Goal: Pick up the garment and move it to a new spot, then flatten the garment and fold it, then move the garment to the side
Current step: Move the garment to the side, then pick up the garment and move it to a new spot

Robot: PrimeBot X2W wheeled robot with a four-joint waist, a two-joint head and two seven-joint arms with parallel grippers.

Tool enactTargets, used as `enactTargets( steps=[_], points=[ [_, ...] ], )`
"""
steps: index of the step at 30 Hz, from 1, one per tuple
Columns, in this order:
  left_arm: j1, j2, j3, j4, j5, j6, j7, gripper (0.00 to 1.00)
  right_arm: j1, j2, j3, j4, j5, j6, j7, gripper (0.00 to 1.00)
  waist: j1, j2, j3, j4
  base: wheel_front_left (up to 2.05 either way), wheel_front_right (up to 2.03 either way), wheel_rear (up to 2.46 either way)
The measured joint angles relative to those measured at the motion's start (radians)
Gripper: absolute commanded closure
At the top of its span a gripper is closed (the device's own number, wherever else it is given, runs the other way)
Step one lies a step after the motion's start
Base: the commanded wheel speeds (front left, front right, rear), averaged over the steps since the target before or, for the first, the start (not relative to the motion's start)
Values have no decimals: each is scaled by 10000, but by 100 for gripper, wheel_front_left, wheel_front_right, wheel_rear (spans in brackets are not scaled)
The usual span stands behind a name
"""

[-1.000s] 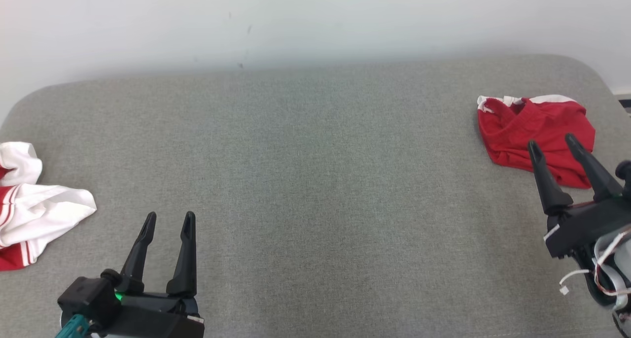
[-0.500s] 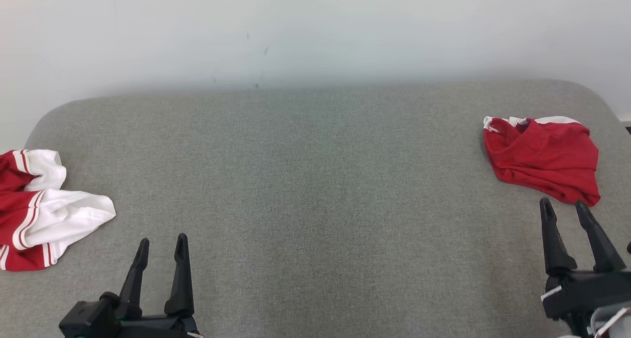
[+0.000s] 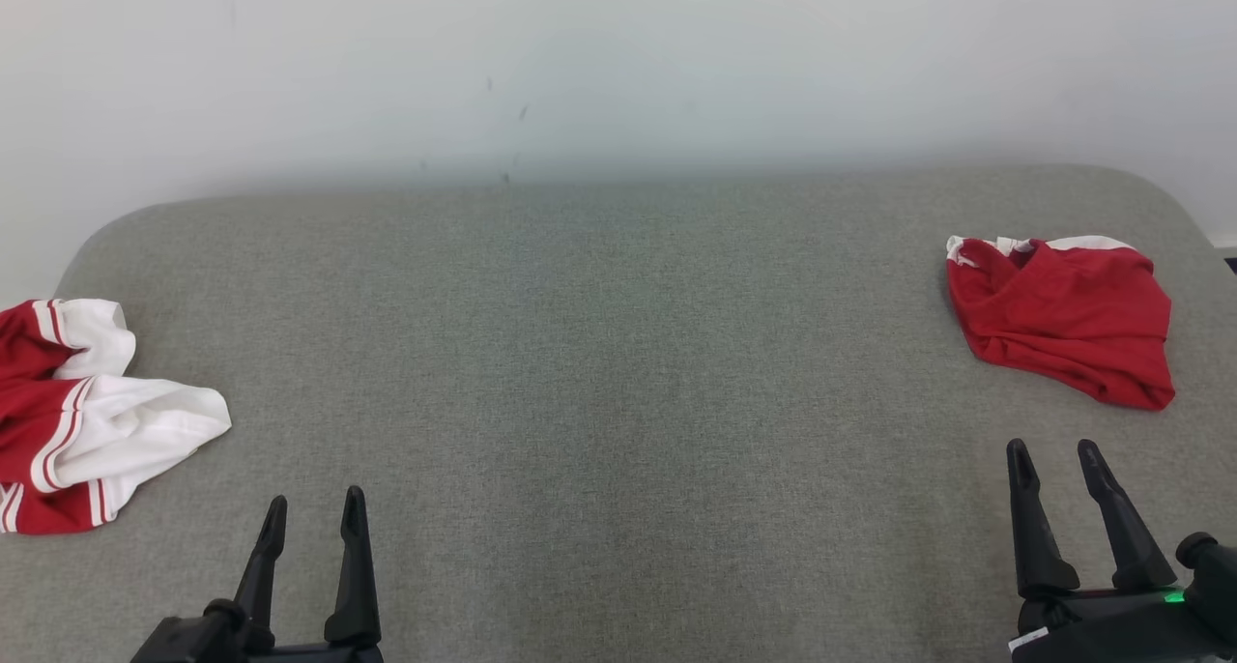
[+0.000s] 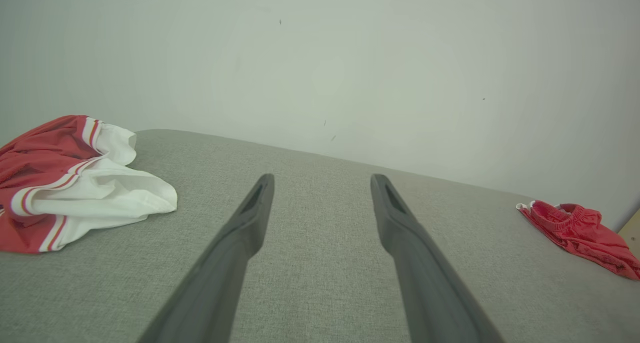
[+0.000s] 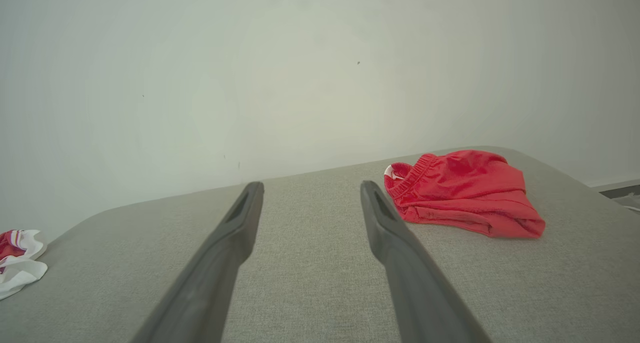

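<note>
Both arms sit low by the near edge of the bench (image 3: 618, 373). The left gripper (image 3: 316, 497) and right gripper (image 3: 1051, 446) each have their jaws spread and hold nothing; neither touches cloth. A red garment (image 3: 1058, 320) lies bunched near the right edge, toward the far right corner. A red-and-white garment (image 3: 87, 412) is heaped at the left edge. I cannot tell for certain which one the task means. The red bundle looks compact enough to be already set aside, so I judge the loose heap on the left the likelier next pick. To do that well, the left jaws should go in wide and low and pinch one clear hem or striped border, not the bulk. Then lift until the cloth hangs free of the bench before carrying it to the bare middle, where there is room to spread it. The head view cuts off the outer part of the left heap, so its full shape is unknown. Whether the red bundle is neatly folded or merely crumpled is hard to make out, and both gripper bodies run off the bottom of that view.
</note>
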Motion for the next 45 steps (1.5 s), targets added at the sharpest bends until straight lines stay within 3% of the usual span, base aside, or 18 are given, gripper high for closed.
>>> enactTargets(
  steps=[16, 34, 45],
  points=[
    [-12, -10, 4, 100, 589, -23, 0, 0, 13, 31, -50, 61, -1143, 65, 0, 0, 0, 1, -32, 120, 0, 0, 0],
    [-87, -213, 180, 192, 909, -293, 0, 0, 69, 414, -430, 213, -1317, 571, 0, 0, 0, 2, 16, 266, 0, 0, 0],
    [-464, -303, 107, 299, 940, -454, 0, 0, 129, 658, -408, 36, -1567, 920, 0, 0, 0, 2, 173, 990, 0, 0, 0]
  ],
)
